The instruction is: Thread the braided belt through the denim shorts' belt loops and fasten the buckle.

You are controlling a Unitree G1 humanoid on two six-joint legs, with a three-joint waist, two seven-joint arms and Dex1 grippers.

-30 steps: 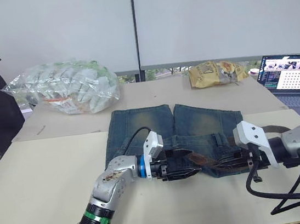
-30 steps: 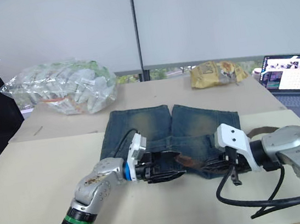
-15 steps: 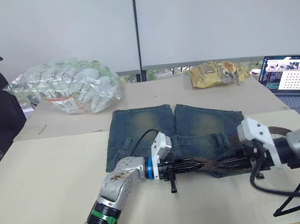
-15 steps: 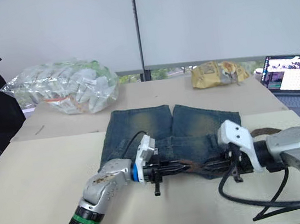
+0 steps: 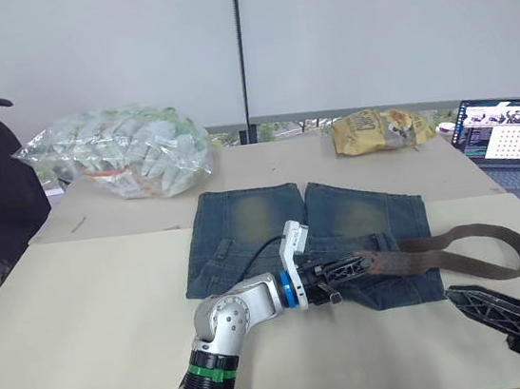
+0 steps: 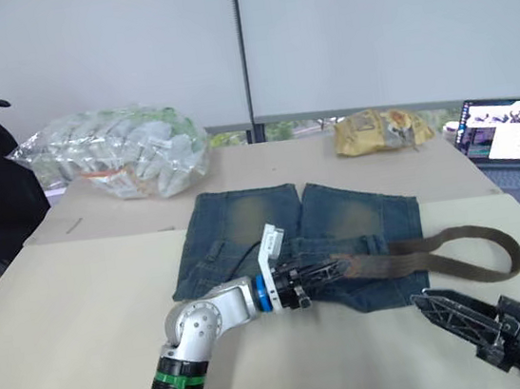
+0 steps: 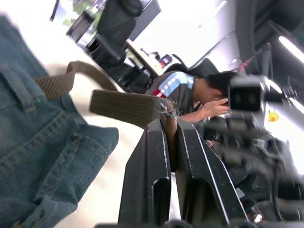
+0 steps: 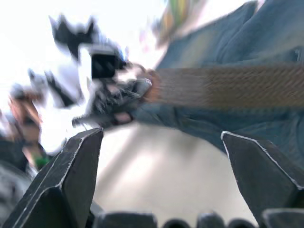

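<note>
You've got the denim shorts (image 5: 309, 236) lying flat on the table, legs pointing away, faded yellowish patches up, the braided belt (image 5: 458, 245) running across the waistband, curving off to the right in a loop, buckle not discernible.

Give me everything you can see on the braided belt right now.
The braided belt is a brown woven strap. One end, frayed at the tip, is pinched between the left gripper fingers over the denim shorts waistband. From there it runs toward the robot's right, off the shorts onto the table, and curves back in a loop. The right gripper is open, apart from it.
</note>
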